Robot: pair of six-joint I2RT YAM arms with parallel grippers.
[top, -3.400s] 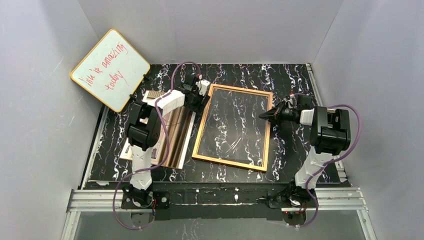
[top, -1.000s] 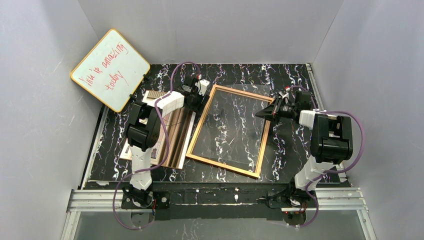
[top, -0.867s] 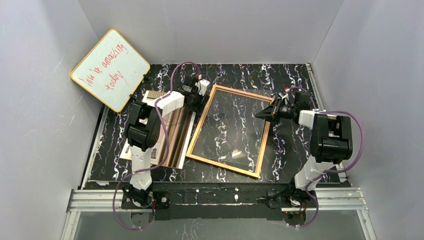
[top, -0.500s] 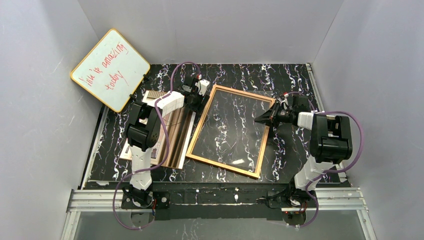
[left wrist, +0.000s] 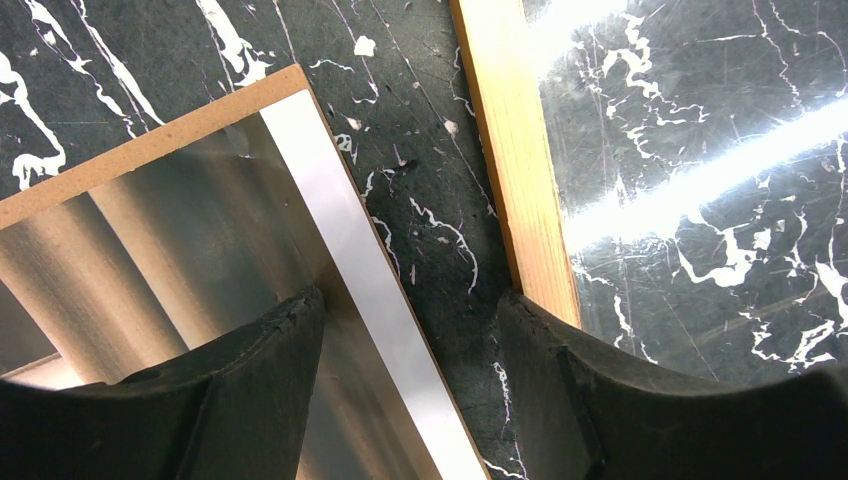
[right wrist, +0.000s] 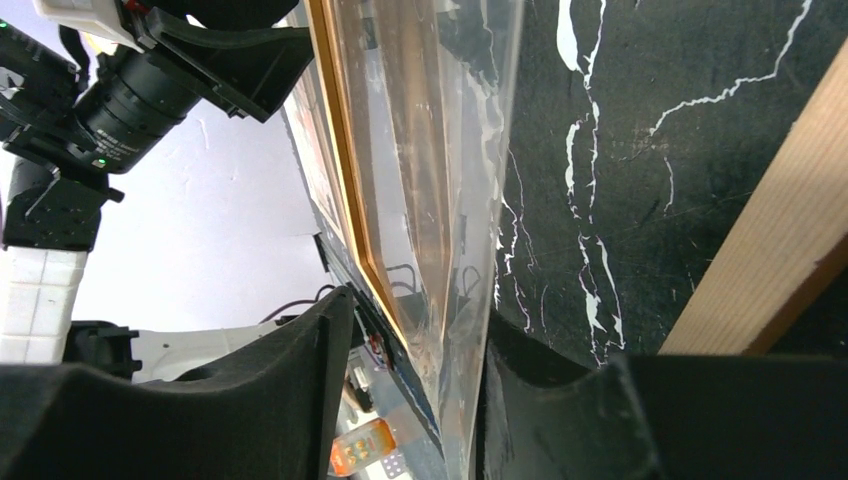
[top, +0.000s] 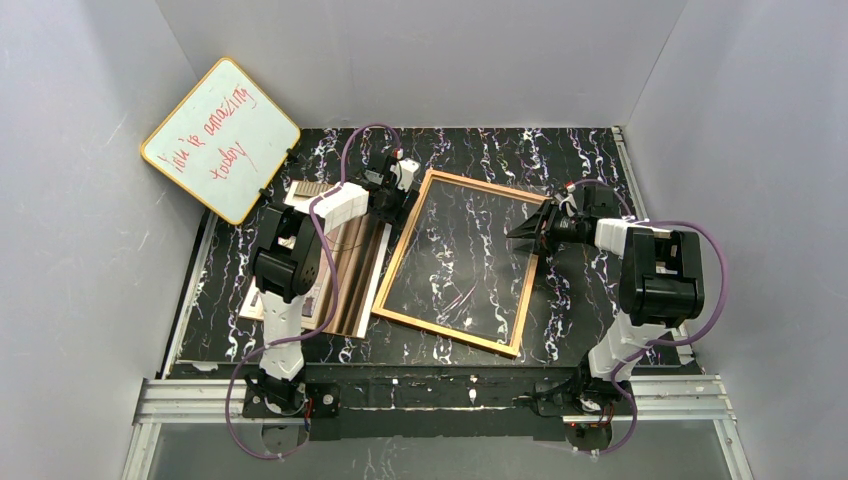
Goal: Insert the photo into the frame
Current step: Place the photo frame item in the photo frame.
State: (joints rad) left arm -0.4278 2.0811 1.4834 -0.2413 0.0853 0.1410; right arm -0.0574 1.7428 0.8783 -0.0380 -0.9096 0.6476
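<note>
The photo (top: 352,265) lies flat in the left half of the top view, mostly under the left arm. Its long axis runs from upper right to lower left, with the curtain stripes along that line. It rests on a brown board (left wrist: 150,140) whose edge shows just past the photo's white border. It is outside the frame (top: 445,333), just beside the frame's left rail with a strip of table between them.

The frame fills the middle of the top view, its long axis nearly top to bottom with the upper end tipped to the right. Through its clear pane only the veined tabletop shows.

The left gripper (left wrist: 410,298) hangs at the frame's upper left corner with its jaws apart and gripping nothing – one finger is over the photo, the other over the frame's rail.

The right gripper (right wrist: 418,320) is at the upper part of the frame's right rail. Its jaws are parted and stand either side of the edge of the pane; whether either pad touches it is hard to make out – the wrist view is all glare and reflection.

The table (top: 600,160) is black marble-patterned with white veins and has plain grey walls on three sides. A whiteboard (top: 220,140) with red handwriting leans against the wall at upper left. A metal rail (top: 430,395) runs along the bottom edge, where the arms are bolted.
</note>
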